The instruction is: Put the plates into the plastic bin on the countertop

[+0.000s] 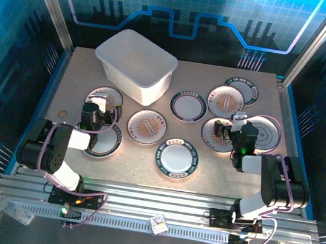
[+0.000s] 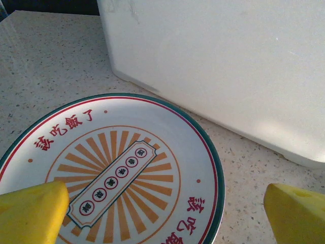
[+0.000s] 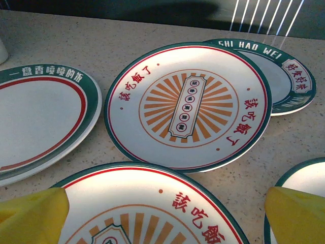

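Left wrist view: left claw (image 2: 162,218) is spread wide with nothing between its jaws. It hangs over a sunburst plate (image 2: 117,168) lying flat directly beneath it on the countertop (image 2: 45,56). Just ahead and to the right of the claw, past that plate's far rim, is the plastic bin (image 2: 218,66) side wall. It is close to the plate; contact can't be told.

Right wrist view: right claw (image 3: 162,218) is spread wide and empty, over a second sunburst plate (image 3: 152,203) right below it. Ahead of the claw is a third sunburst plate (image 3: 188,104). Its far-right edge overlaps a green-banded plate (image 3: 289,76) further off. Ahead-left is a red-ringed white plate (image 3: 35,122), and a plate rim (image 3: 304,178) pokes in on the right.

Top external: nine plates counted, all on the countertop, scattered around and between both claws. The bin sits beyond the left claw, and no plate is seen in it.

Progress, as a judgement: nothing binned yet and all nine are left. Both claws look staged for a first pick, and the left one has the shortest carry.
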{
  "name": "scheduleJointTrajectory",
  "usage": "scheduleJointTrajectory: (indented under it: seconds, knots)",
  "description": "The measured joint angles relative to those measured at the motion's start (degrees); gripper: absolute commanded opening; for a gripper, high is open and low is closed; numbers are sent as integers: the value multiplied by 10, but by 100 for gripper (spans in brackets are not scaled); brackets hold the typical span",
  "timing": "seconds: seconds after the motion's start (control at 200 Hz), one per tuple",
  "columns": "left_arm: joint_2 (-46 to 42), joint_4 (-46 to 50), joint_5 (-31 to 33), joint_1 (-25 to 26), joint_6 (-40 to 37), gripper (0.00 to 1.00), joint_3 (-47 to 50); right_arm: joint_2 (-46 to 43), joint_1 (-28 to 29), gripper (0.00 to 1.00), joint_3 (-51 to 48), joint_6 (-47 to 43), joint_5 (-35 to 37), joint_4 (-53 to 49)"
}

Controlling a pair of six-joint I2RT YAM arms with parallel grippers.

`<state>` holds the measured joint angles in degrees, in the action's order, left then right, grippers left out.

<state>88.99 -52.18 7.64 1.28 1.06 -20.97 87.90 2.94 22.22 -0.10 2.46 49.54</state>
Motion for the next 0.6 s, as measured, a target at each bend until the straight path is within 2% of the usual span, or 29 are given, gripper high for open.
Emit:
scheduleJointTrajectory:
  seconds: [0.6]
  knots:
    - [0,0,-21,0,-2,99,0,0,0,100,0,0,-15,0]
